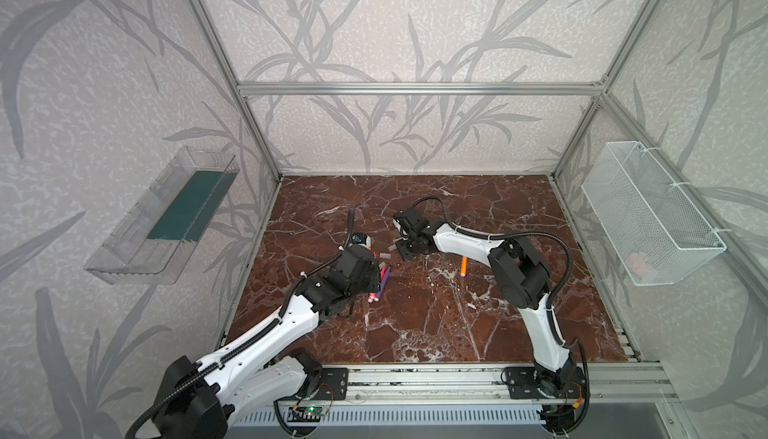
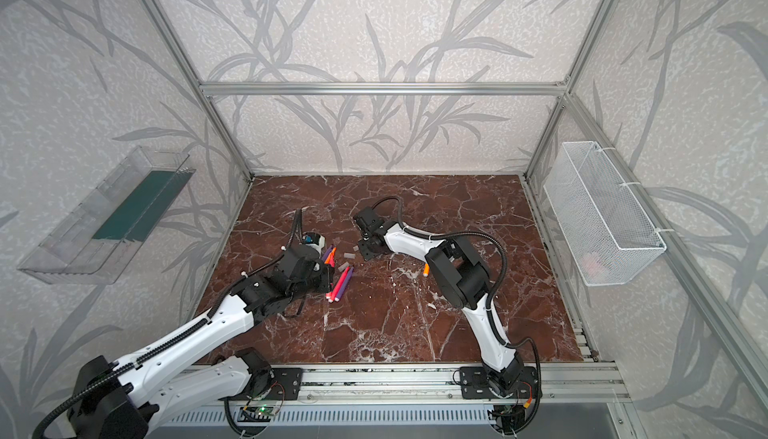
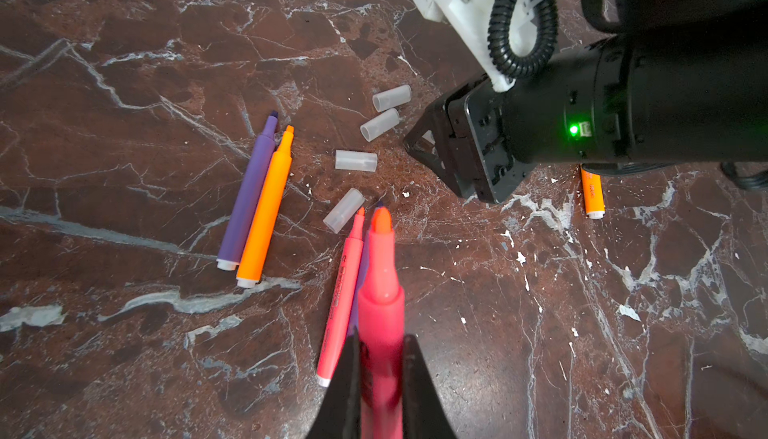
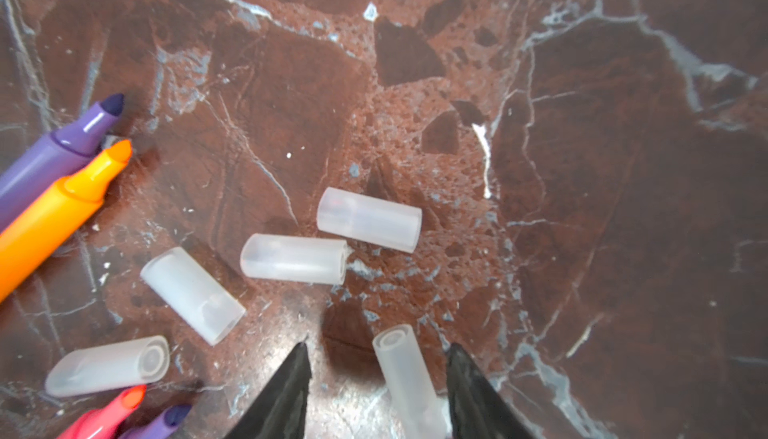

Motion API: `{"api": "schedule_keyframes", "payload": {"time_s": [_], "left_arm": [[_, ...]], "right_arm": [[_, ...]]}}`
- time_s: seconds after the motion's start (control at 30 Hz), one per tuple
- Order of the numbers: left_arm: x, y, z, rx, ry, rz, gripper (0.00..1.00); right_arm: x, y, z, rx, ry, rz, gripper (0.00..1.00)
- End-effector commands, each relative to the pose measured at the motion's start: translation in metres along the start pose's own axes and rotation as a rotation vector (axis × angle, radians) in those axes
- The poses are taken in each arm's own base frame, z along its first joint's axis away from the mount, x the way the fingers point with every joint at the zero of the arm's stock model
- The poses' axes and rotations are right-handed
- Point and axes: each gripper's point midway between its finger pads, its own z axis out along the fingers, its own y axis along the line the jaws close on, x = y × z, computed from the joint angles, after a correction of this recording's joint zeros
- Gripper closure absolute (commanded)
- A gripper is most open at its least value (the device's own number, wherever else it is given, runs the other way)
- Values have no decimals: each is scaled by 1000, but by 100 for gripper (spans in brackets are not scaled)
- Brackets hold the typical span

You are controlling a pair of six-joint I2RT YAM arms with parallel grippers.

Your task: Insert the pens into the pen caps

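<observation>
The left claw (image 3: 381,337) clamps a pink pen (image 3: 380,300), the right claw (image 4: 378,346) stands half-wide with one pen cap (image 4: 409,378) between its jaws.

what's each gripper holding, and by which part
left gripper: pink-red pen, by its barrel. right gripper: nothing clamped, open jaws straddle a pen cap.

Two purple pens (image 3: 248,194), two orange pens (image 3: 266,212) and two pink-red pens (image 3: 341,291) are counted, six in all. Five pen caps (image 4: 293,259) are seen in the right wrist view. Two robot arms (image 1: 540,324), one wire basket (image 1: 648,216) and one clear tray (image 1: 124,250) are also listed.
</observation>
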Motion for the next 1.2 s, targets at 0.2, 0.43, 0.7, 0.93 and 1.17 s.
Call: {"api": "schedule_keyframes", "payload": {"time_s": [0.2, 0.43, 0.7, 0.93, 1.17], "left_arm": [[-3, 3, -1, -10, -16, 0, 100], [-4, 3, -3, -7, -21, -1, 100], [-4, 2, -3, -5, -22, -1, 100], [-4, 2, -3, -3, -21, -3, 100], [-4, 1, -5, 3, -24, -3, 100]], "right_arm": [[9, 2, 1, -2, 37, 2, 50], [11, 2, 2, 0, 47, 9, 57], [18, -4, 4, 29, 68, 16, 61], [24, -4, 2, 24, 74, 21, 61], [24, -5, 5, 34, 83, 17, 68]]}}
